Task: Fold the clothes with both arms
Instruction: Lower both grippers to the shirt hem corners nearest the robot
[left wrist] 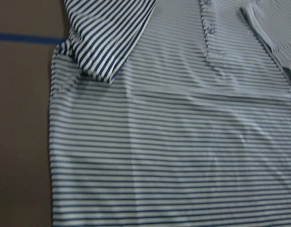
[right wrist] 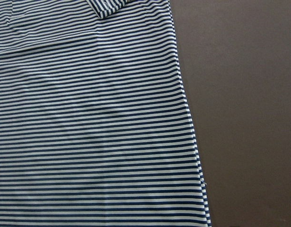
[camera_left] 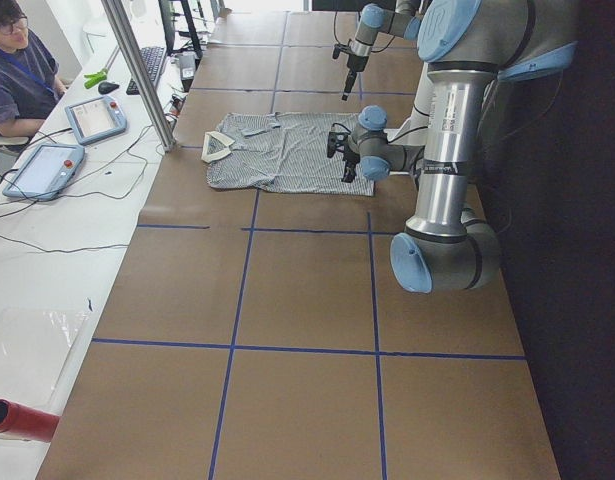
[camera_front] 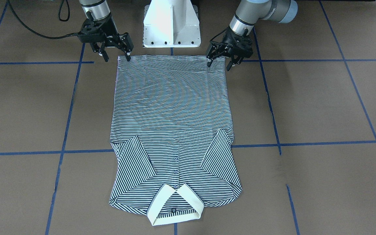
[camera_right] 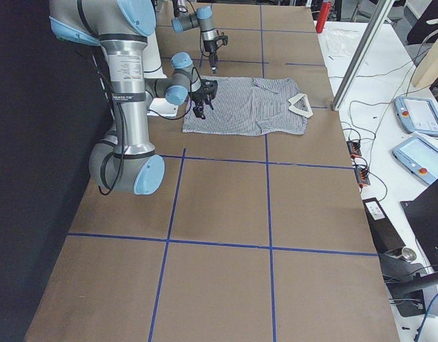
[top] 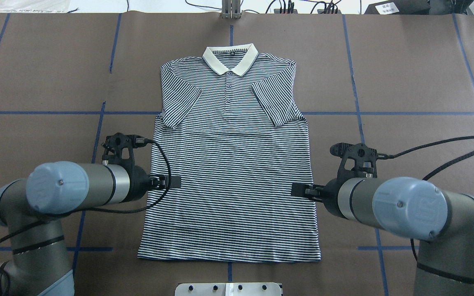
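Two arms, left and right, reach in from the near side. One white base sits between them. Two grippers: left gripper and right gripper, each with its fingers spread wide and holding nothing. Each is at one corner of the hem; contact with the cloth can't be told.

One shirt lies flat and face up in the middle of the table, hem toward the robot. Further out, two sleeves, and, are folded in over the chest. Three buttons run up the placket between them. One cream collar is at the far end.

The table is covered in brown sheet, crossed by blue tape lines in a grid. Past the far edge are black cables. At the operators' side runs a white desk with two tablets, and, and one person seated at it.
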Controlling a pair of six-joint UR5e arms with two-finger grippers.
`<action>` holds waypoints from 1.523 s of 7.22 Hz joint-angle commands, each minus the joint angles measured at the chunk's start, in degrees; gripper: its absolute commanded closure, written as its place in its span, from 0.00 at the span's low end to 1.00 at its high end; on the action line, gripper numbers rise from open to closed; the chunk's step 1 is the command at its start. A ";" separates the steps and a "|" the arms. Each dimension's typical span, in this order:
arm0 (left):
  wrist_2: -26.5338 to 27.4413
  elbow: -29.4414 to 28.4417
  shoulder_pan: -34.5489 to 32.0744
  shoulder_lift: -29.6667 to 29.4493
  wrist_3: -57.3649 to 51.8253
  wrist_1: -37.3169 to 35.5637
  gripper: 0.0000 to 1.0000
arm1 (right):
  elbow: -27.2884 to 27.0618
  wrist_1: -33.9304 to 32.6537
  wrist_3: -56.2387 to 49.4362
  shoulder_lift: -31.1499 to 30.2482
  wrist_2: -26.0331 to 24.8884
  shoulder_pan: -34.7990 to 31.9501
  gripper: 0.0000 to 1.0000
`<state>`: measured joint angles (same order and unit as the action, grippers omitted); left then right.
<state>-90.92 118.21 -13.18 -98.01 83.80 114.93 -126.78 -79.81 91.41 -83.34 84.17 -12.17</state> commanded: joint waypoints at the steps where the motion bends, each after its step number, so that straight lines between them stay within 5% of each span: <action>1: 1.18 3.43 4.73 0.54 4.09 -7.43 0.29 | -0.22 0.00 0.61 -0.25 -0.76 1.01 0.07; 11: 0.74 -0.61 5.44 0.54 1.28 -7.17 0.31 | -0.22 0.09 0.61 -0.51 -1.46 1.01 0.01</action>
<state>-90.18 117.88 -8.03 -97.48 85.02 107.72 -127.00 -79.72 92.02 -83.67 82.90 -11.16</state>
